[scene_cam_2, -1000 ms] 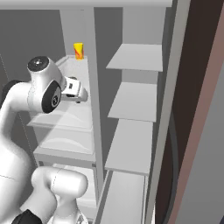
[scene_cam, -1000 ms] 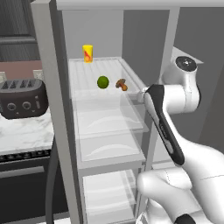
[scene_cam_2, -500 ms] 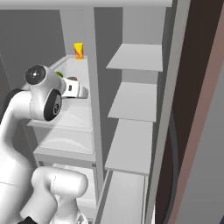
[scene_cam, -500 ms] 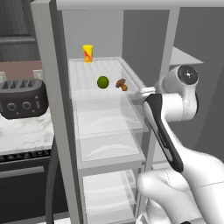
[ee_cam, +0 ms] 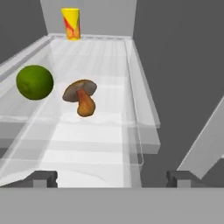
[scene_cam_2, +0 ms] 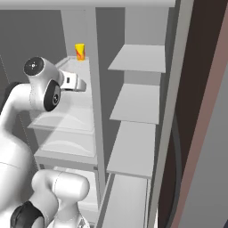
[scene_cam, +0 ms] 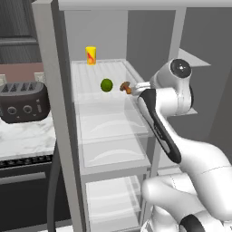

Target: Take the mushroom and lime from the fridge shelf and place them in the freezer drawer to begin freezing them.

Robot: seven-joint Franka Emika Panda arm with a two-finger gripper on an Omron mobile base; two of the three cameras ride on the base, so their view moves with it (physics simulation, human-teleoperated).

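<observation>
The lime (ee_cam: 34, 82) and the mushroom (ee_cam: 82, 98) lie side by side on the ridged translucent fridge shelf (ee_cam: 105, 57), the mushroom tipped over with its stem towards me. My gripper (ee_cam: 112, 179) is open and empty, hovering at the shelf's front edge a short way from the mushroom. From the left base view the hand (scene_cam: 135, 88) sits just right of the mushroom (scene_cam: 124, 86), with the lime (scene_cam: 106, 84) further left. A pale box (scene_cam: 111, 201) under the clear bins may be the freezer drawer; I cannot tell.
A yellow cup (ee_cam: 71, 23) with a red mark stands at the shelf's back. Two clear bins (scene_cam: 113, 129) sit below the shelf. Narrow grey shelves (scene_cam_2: 138, 100) hang at right. A dark toaster (scene_cam: 22, 102) stands on the counter left of the fridge.
The arm has swung and carried the hand in to the shelf's front edge near the mushroom. The jaws stay wide. Lime, mushroom and cup have not moved.
</observation>
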